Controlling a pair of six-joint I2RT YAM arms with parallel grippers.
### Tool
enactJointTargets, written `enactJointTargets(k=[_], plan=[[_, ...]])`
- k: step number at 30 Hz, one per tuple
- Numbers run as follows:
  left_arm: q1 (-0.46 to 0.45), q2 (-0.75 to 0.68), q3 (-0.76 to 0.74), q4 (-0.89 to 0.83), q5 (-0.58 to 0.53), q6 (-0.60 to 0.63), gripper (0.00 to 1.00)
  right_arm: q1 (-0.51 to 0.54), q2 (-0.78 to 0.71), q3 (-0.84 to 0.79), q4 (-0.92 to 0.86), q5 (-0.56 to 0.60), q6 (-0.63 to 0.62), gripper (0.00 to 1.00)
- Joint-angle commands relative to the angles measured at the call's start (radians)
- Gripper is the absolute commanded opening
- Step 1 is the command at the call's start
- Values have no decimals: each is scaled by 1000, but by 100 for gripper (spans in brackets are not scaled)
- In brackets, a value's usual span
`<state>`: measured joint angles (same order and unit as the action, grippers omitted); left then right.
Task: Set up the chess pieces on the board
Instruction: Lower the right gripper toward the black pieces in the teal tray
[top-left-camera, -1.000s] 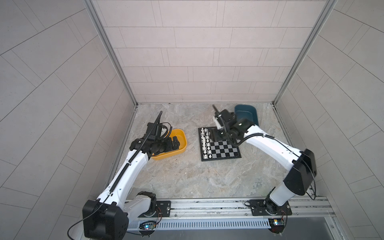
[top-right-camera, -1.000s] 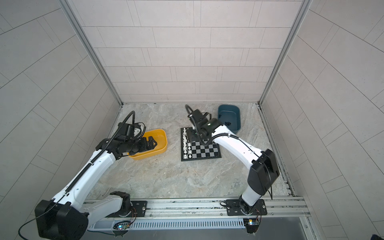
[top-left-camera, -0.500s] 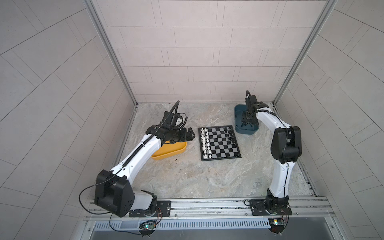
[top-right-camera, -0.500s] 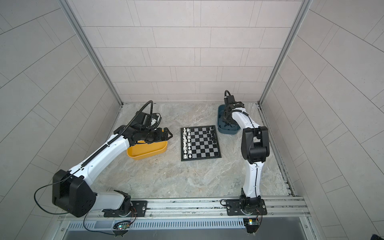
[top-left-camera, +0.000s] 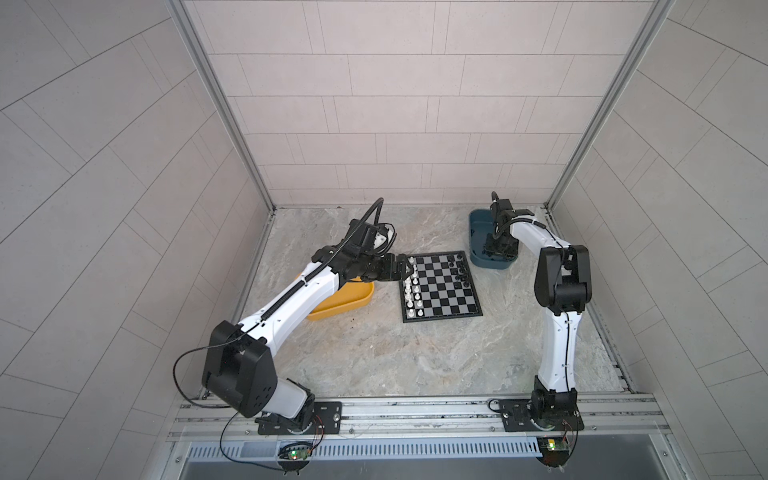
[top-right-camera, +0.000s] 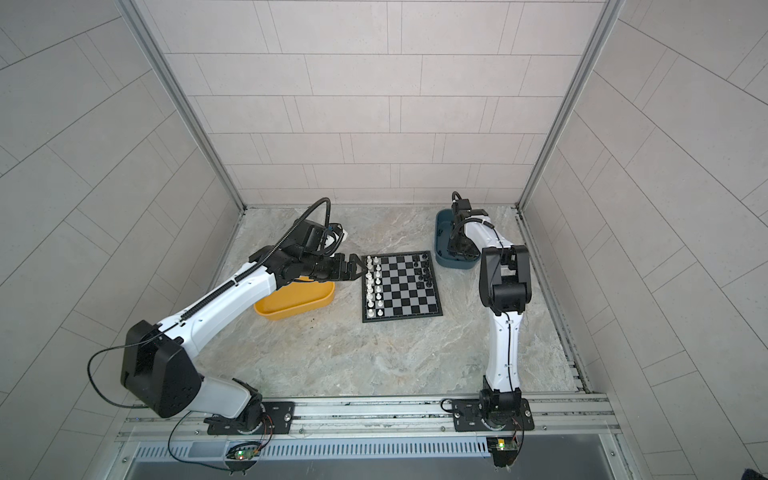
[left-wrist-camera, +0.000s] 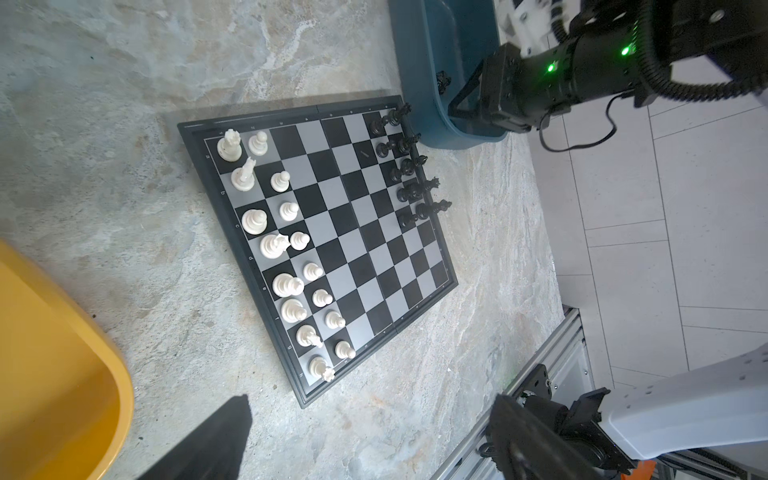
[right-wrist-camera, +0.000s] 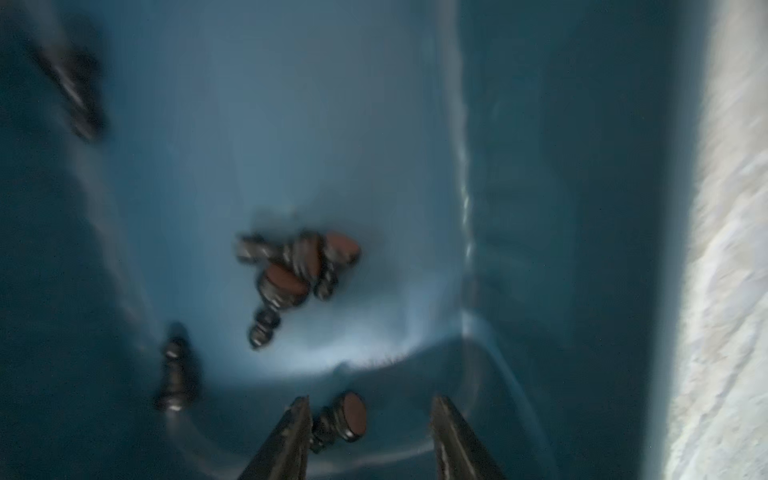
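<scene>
Hovering our right gripper (right-wrist-camera: 370, 401) low in tray (right-wrist-camera: 540, 208), fingers (right-wrist-camera: 291, 436) spread, nothing pinched. Black piece (right-wrist-camera: 340, 419) lies toppled between fingers, off-centre, head beside one finger, base toward gap; axis slants across closing line. We judge right arm far nearer; left gripper (top-right-camera: 359, 269) spread, empty, at board (top-right-camera: 399, 286) edge.

Board (top-left-camera: 444, 291) checked black and grey inside a thin black border; white chess pieces (left-wrist-camera: 286, 286) along one edge, black chess pieces (left-wrist-camera: 409, 166) along the opposite edge; yellow tray (top-left-camera: 345, 305); dark teal tray (top-left-camera: 477, 237) holding loose black pieces with reddish-brown round bases (right-wrist-camera: 286, 280); table (top-left-camera: 374, 353) mottled grey and beige like stone; robot arms (top-left-camera: 291, 299) white with black joints; walls (top-left-camera: 374, 104) pale grey tile.
</scene>
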<state>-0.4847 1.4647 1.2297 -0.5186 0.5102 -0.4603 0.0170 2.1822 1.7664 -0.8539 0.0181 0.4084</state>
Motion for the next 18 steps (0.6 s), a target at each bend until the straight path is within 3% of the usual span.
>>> enactJointTargets(k=[1,12,18], plan=[[2,-13,-7,15,15,3,96,-2,-97,-73,-58,-26,-15,48],[6,-77,-58,-26,14,34,97,-12,-459,-583,21,-65,6,52],[15,-117,-66,-84,6,57,97,-32,-682,-860,70,-191,83,53]])
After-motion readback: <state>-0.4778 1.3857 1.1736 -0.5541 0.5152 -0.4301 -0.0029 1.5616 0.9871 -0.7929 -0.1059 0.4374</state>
